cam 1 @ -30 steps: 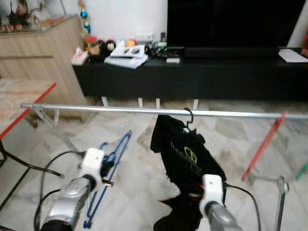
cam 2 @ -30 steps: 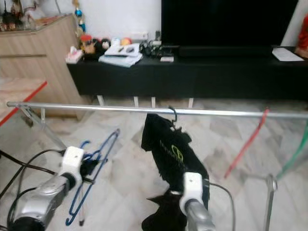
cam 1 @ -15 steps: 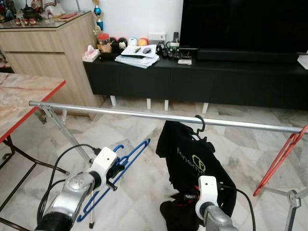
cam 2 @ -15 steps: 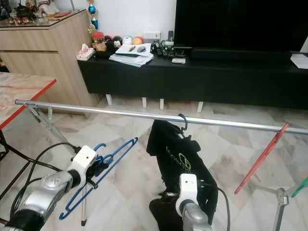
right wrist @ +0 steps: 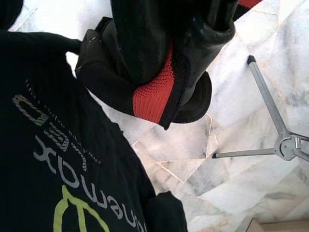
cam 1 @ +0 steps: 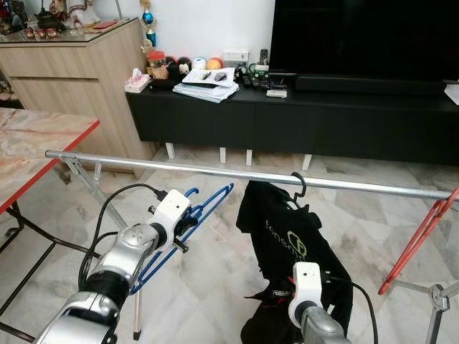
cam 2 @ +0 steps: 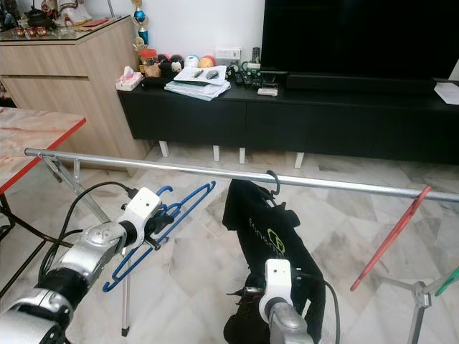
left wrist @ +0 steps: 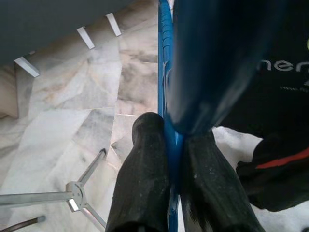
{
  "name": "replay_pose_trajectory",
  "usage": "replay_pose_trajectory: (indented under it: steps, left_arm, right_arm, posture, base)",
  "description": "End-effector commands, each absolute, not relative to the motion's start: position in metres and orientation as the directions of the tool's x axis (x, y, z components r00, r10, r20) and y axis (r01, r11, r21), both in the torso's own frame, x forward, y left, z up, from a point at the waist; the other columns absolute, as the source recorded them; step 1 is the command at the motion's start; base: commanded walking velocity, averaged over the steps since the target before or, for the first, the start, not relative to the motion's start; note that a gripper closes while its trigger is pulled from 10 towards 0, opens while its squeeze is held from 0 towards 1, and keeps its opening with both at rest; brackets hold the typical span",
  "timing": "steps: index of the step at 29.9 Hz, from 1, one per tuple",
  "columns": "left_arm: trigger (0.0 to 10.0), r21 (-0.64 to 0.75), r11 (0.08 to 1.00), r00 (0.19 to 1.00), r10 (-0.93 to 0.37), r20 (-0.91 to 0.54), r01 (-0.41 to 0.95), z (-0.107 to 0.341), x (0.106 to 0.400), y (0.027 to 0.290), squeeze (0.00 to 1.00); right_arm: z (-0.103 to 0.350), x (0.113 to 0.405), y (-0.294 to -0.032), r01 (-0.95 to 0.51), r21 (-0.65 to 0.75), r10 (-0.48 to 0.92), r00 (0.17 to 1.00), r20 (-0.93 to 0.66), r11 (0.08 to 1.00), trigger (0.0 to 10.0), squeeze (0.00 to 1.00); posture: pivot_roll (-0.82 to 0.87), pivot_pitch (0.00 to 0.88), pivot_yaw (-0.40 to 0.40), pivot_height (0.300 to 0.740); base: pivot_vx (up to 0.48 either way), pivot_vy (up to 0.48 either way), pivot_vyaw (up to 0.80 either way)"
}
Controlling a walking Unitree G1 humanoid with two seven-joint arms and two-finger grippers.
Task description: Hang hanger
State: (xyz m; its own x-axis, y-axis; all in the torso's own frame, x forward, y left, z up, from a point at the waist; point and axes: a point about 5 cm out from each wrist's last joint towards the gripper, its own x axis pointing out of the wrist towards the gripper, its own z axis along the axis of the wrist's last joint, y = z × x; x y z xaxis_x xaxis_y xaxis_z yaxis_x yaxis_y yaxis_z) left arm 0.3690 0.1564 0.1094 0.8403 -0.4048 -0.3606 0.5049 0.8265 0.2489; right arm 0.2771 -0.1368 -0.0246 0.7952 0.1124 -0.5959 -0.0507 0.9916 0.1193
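**A:** One blue hanger (cam 1: 188, 226), held in the left claw (left wrist: 175, 145), whose two black fingers (left wrist: 142, 183) are clenched on its thin frame. It sits low and to the left of the black shirt (cam 1: 290, 244), below the silver rail (cam 1: 215, 172) and not yet on it.

**B:** How will it handle?

**A:** My guess: light and stiff, a slim bar that could swivel in a pinch that narrow. The grip looks to be on the body rather than the hook (cam 1: 188, 193), which is what I'd want, since the hook stays free to go over the rail.

**B:** And the right arm?

**A:** The right claw (right wrist: 159, 63) is low, in front of the shirt's hem. Its fingers are wrapped in black cloth with a red knitted cuff; I cannot tell whether they are closed on it or merely draped.

**B:** What's in the way?

**A:** The shirt already hangs near the middle of the rail on its own black hook (cam 1: 297, 188), so the bare stretch to its left is the natural place. A red hanger (cam 1: 419, 236) leans at the rail's right end, well apart. The rack's slanted leg (cam 1: 97, 193) runs down just behind the left arm, and the arm's cable (cam 1: 107, 215) loops near it, which might snag. The red-edged tabletop (cam 1: 43, 154) stands to the left.
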Motion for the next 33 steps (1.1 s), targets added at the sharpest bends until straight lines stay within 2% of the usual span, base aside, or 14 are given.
replay_pose_trajectory:
  steps: [1,11,25,33]
  left_arm:
    - [10.0,0.271,0.824,0.846,-0.393,-0.36,0.498,0.114,0.373,0.156,0.0]
    - [10.0,0.283,0.829,0.86,-0.386,-0.335,0.482,0.129,0.387,0.138,0.0]
    - [10.0,0.219,0.888,0.899,-0.341,-0.273,0.404,0.143,0.396,0.125,0.0]
    - [10.0,0.18,0.924,0.915,-0.277,-0.293,0.337,0.146,0.4,0.124,0.0]
  right_arm:
    - [-0.022,0.279,-0.134,-0.053,0.12,0.113,0.811,-0.574,0.991,10.0,0.0]
    - [-0.033,0.263,-0.137,0.003,0.128,0.073,0.811,-0.58,0.992,10.0,0.0]
    - [-0.04,0.25,-0.136,0.021,0.133,0.06,0.816,-0.575,0.991,10.0,0.0]
    - [-0.04,0.247,-0.138,0.031,0.132,0.05,0.821,-0.569,0.991,10.0,0.0]
  posture:
    - [0.01,0.048,0.078,0.74]
    - [-0.03,0.109,0.132,0.74]
    - [-0.05,0.142,0.141,0.74]
    - [-0.06,0.159,0.139,0.74]
  base:
    - [0.0,0.0,0.0]
    - [0.0,0.0,0.0]
    - [0.0,0.0,0.0]
    - [0.0,0.0,0.0]
